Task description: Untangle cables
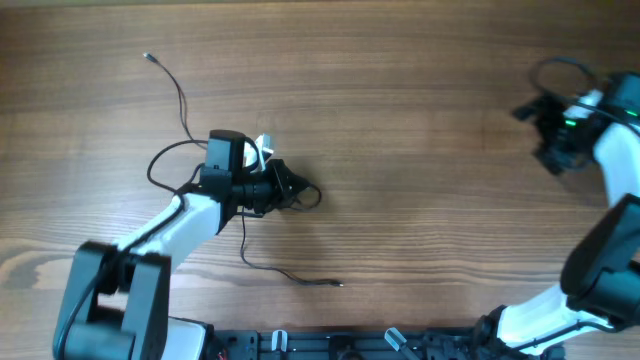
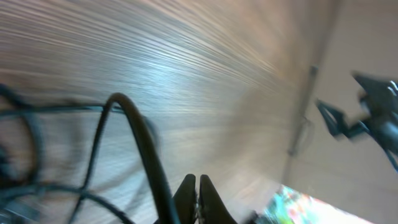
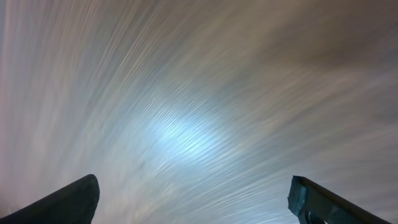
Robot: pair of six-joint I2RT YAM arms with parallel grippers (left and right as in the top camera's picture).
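The cables are thin black wires on the wooden table. One strand [image 1: 180, 95] runs up left to a tiny plug, and another [image 1: 285, 272] trails toward the front. A small loop [image 1: 310, 196] lies at the tip of my left gripper [image 1: 288, 186]. In the left wrist view the fingers [image 2: 199, 190] are pressed together, and a blurred black strand [image 2: 140, 140] arches up beside them and seems pinched low between them. My right gripper [image 1: 553, 140] is far to the right, away from the cables. Its fingers [image 3: 196, 205] are wide apart over bare wood.
A small white piece [image 1: 263, 150] shows next to the left wrist. The thicker black arm cable [image 1: 160, 165] loops left of the left arm. The table's far edge and my open right gripper [image 2: 367, 115] show in the left wrist view.
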